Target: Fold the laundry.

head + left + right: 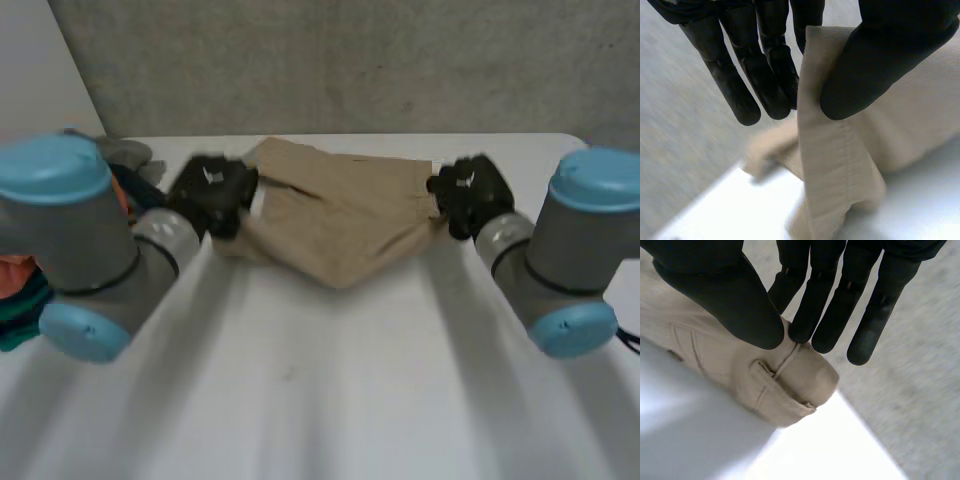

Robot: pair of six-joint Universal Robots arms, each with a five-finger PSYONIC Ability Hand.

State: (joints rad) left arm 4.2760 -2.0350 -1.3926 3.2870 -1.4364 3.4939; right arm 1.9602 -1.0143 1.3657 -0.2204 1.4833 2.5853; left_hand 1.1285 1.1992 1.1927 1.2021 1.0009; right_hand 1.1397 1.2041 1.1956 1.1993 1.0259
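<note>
A beige pair of shorts (340,215) hangs lifted above the white table (320,380), stretched between both hands and sagging to a point in the middle. My left hand (212,195) pinches the shorts' left edge; in its wrist view the thumb (875,65) presses the beige cloth (840,165) against the fingers (765,75). My right hand (470,192) pinches the right edge; in its wrist view the thumb (730,300) and fingers (825,315) clamp the waistband corner (785,385) with its belt loop.
A heap of coloured laundry (30,290) lies at the table's left edge behind my left arm. A grey wall (350,60) stands beyond the table's far edge.
</note>
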